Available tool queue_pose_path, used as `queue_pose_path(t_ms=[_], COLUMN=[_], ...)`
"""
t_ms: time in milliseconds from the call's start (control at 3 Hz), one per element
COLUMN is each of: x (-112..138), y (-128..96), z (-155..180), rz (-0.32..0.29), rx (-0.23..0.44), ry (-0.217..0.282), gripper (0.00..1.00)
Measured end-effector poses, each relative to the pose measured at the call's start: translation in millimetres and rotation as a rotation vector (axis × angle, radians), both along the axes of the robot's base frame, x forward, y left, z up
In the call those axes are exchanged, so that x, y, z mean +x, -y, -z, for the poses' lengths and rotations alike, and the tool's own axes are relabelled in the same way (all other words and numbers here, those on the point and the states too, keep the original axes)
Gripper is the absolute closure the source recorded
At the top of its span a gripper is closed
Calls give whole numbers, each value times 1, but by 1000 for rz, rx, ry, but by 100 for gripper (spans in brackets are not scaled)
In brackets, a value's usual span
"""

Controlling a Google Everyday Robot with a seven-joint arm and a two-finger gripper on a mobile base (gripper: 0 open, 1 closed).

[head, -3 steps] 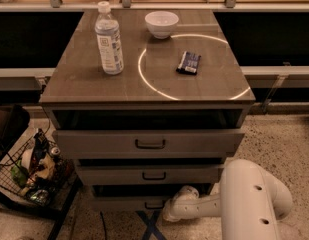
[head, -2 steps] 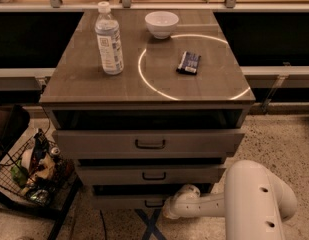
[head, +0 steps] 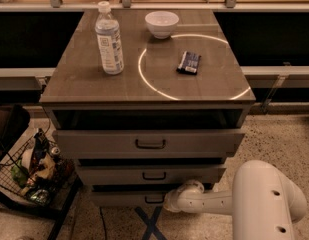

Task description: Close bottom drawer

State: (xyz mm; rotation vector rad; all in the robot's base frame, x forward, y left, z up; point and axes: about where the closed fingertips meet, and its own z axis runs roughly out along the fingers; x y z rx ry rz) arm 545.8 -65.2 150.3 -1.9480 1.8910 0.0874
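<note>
The bottom drawer [head: 129, 199] is the lowest of three grey-brown drawers in the cabinet, and its flat front carries a small dark bar handle [head: 154, 199]. It stands slightly out, with a dark gap above its front. My white arm [head: 264, 201] reaches in from the lower right. My gripper [head: 171, 200] is at the right part of the bottom drawer's front, just right of the handle and close against it.
The middle drawer [head: 151, 175] and top drawer [head: 150, 143] also stand slightly out. On the cabinet top are a water bottle [head: 109, 39], a white bowl [head: 162, 23] and a dark snack packet [head: 188, 62]. A wire basket of items [head: 31, 171] stands on the floor at left.
My arm's big white elbow has shifted a little to the right. The gripper stays at the bottom drawer's front, and the drawer has moved a little inward.
</note>
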Motion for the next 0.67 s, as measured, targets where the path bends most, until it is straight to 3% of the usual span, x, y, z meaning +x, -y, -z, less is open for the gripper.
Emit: queue_pose_path(t_ms=[667], x=[5], y=[-4], z=[-5], rz=[13], rx=[31], ry=[10], gripper=[100])
